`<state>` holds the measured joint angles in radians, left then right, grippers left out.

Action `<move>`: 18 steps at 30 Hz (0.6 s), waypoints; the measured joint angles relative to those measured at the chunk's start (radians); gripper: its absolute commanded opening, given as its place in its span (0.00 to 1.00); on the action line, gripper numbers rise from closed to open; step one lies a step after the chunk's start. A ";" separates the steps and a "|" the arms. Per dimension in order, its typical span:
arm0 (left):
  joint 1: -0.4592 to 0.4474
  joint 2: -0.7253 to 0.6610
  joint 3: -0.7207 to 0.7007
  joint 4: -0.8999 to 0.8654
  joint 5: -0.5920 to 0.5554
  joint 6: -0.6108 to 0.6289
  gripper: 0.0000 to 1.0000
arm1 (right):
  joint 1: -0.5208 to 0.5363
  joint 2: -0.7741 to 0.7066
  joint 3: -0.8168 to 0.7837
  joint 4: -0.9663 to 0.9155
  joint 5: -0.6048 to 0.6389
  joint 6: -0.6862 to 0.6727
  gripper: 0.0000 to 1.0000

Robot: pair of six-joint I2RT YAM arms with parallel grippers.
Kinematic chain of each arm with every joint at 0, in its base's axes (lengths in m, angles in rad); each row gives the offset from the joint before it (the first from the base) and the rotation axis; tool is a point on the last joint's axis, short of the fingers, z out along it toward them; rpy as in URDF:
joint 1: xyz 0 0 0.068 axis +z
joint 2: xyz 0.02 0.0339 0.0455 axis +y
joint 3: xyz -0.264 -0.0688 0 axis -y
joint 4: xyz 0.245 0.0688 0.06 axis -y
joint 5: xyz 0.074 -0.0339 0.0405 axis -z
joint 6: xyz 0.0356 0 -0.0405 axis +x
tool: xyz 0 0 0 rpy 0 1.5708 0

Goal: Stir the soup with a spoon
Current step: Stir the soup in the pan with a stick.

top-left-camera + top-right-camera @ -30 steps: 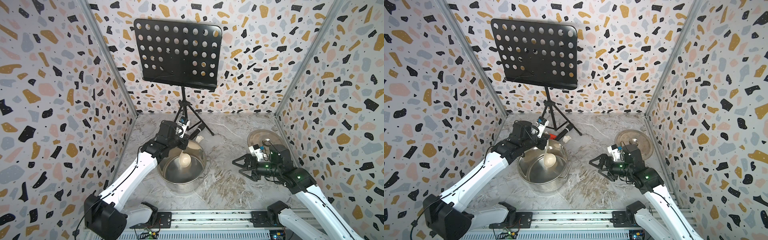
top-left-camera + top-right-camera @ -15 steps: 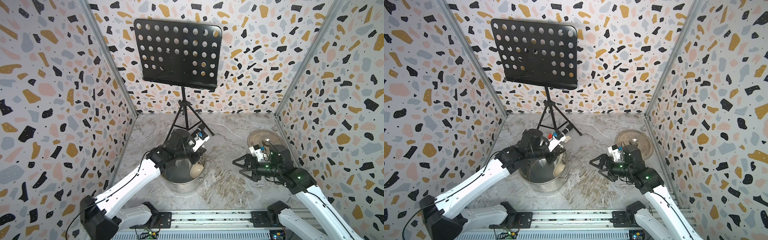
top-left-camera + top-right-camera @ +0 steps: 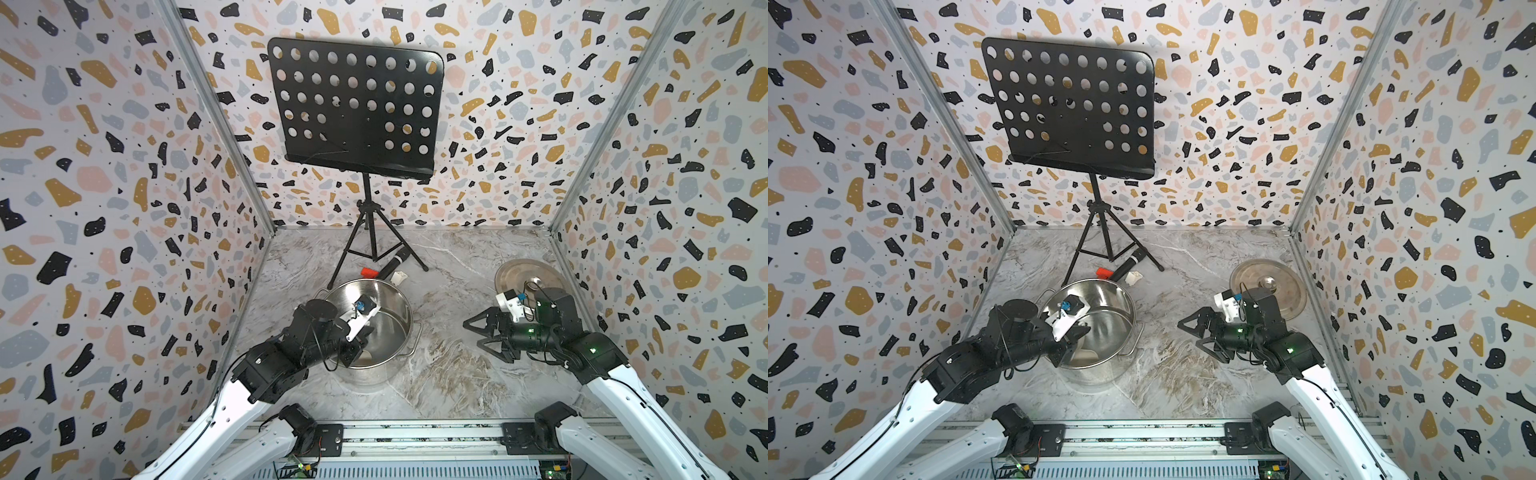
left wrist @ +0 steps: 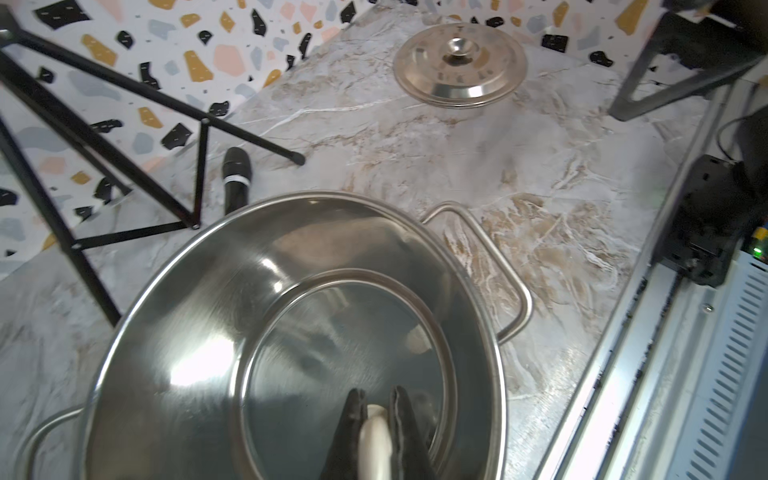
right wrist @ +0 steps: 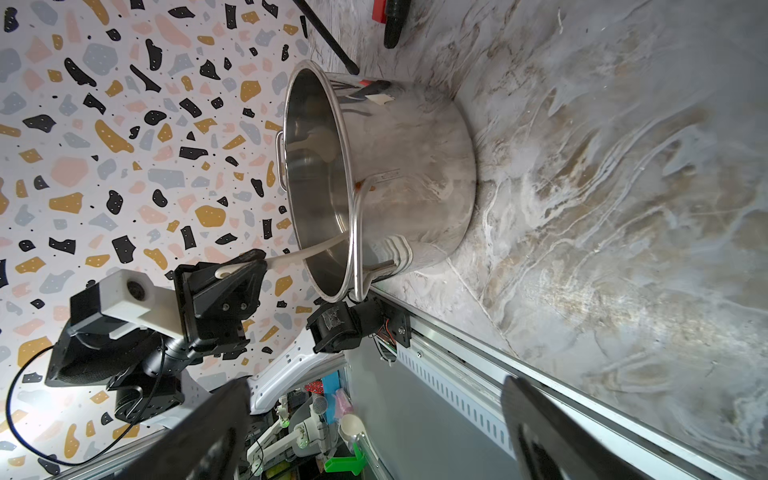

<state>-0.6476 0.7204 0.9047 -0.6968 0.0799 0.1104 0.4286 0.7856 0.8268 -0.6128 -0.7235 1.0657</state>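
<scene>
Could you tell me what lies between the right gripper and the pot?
Nothing: only bare marble tabletop separates the right gripper from the pot, as both top views show.

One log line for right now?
left gripper: jaws shut on spoon | spoon: in pot | right gripper: jaws open, empty | lid: off, on table

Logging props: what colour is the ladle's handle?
Cream-white. The ladle's handle shows best in the right wrist view.
</scene>
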 measured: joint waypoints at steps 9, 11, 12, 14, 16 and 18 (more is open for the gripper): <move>0.151 0.076 0.019 0.041 -0.176 -0.088 0.00 | 0.000 -0.002 0.001 -0.014 -0.005 -0.008 0.99; 0.159 0.136 0.042 0.055 -0.192 -0.089 0.00 | 0.000 -0.004 0.004 -0.019 -0.005 -0.009 0.99; 0.161 0.168 0.053 0.064 -0.198 -0.088 0.00 | 0.000 -0.006 0.008 -0.023 -0.005 -0.010 0.99; 0.167 0.233 0.083 0.080 -0.204 -0.082 0.00 | 0.000 -0.014 0.012 -0.025 -0.005 -0.011 0.99; 0.171 0.299 0.122 0.100 -0.201 -0.073 0.00 | 0.000 -0.024 0.013 -0.030 -0.005 -0.012 0.99; 0.172 0.357 0.162 0.117 -0.187 -0.068 0.00 | 0.000 -0.034 0.013 -0.037 -0.004 -0.012 0.99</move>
<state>-0.4755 1.0771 1.0664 -0.5797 -0.1070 0.0429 0.4286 0.7513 0.8398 -0.6495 -0.7277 1.0538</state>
